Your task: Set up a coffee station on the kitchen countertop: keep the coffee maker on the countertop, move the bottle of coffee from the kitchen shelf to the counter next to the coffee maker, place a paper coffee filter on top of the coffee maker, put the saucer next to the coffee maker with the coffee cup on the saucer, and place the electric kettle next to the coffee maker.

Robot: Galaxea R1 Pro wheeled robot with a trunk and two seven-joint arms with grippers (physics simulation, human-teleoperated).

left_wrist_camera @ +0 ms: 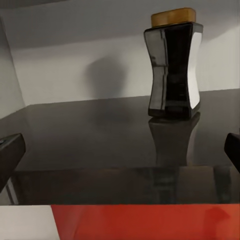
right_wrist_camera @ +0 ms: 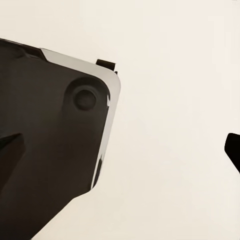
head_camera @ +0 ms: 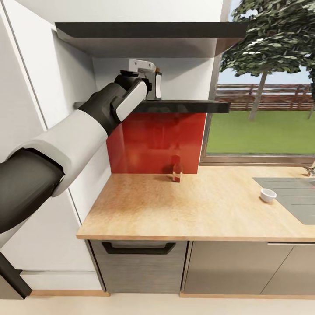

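The left gripper (left_wrist_camera: pixel 120 150), fingers spread wide, faces the small dark hourglass bottle of coffee with a yellow cap (left_wrist_camera: pixel 174 70), which stands untouched on the lower dark grey kitchen shelf (head_camera: pixel 188 106). The right gripper (right_wrist_camera: pixel 120 145) is also spread, holding nothing.

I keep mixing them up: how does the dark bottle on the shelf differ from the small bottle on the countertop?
The bottle of coffee is dark and glossy with a yellow cap and a pinched waist; the small red bottle is red with a white label. The first stands on the kitchen shelf, the second on the kitchen countertop against the red backsplash. Both stand upright.
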